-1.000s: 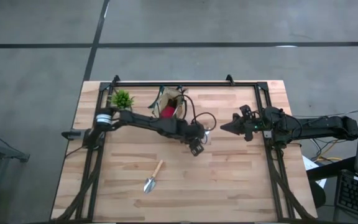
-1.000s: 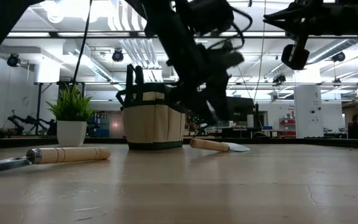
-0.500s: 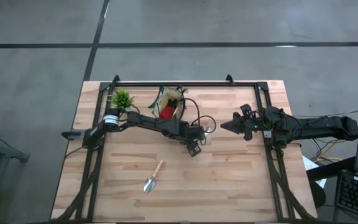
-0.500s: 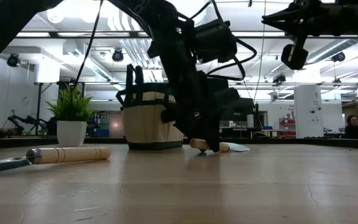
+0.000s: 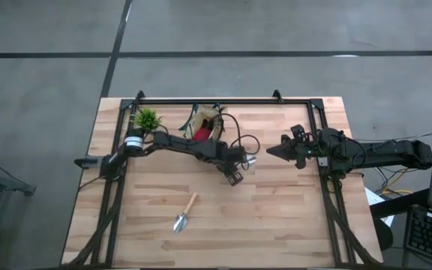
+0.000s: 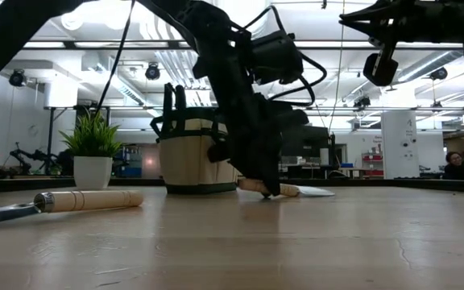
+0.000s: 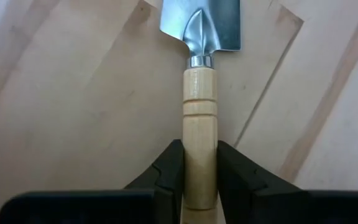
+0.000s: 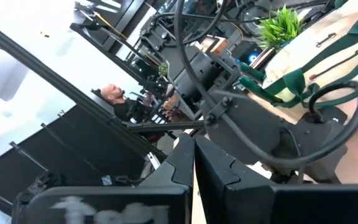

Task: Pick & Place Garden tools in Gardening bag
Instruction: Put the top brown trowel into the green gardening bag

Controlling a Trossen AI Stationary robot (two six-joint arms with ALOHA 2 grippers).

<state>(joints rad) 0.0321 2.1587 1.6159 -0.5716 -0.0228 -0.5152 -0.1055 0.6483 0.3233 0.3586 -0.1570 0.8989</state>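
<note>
1. The left gripper [image 7: 200, 177] is down on the table [image 5: 291, 217], near the middle. Its two fingers [image 7: 169, 168] squeeze the wooden handle of a trowel [image 7: 201, 124], one on each side. So it is shut on the trowel.
2. The trowel lies flat on the wood. Its long line points straight out from the gripper, with the shiny metal blade at the far end.
3. The gardening bag [image 5: 207, 124] stands at the back of the table, just behind the left arm. Something red shows inside it. The bag is much closer to the left arm than to the right one.
4. I think the next move is to lift the trowel and swing it back over the bag's open top.
5. A second trowel [image 5: 184, 213] lies near the front of the table, well apart from the bag.
6. The right gripper [image 5: 271, 152] hangs in the air on the right side. Its fingers are pressed together and hold nothing.
</note>
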